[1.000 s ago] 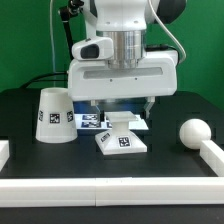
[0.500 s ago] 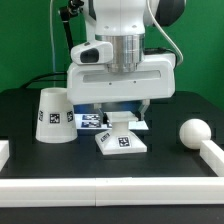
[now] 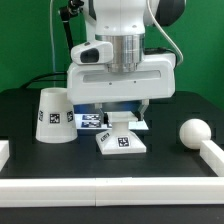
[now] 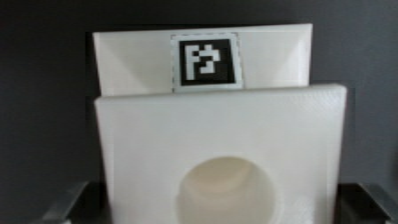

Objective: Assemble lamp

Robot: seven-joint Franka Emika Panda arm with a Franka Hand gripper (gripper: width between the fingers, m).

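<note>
White shade [image 3: 53, 116] stands wide-end down; hand [image 3: 123, 110] hovers over base [image 3: 122, 144], grip unclear.

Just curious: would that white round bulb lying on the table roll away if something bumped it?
Likely yes: the bulb looks round and smooth, lying on a flat table. The white rail beside it might stop it. It looks rigid, not floppy.

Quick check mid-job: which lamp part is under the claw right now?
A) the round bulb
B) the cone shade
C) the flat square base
C: in the exterior view the claw hangs over the flat square base, while the cone shade stands off to that view's left and the round bulb lies to its right.
</note>
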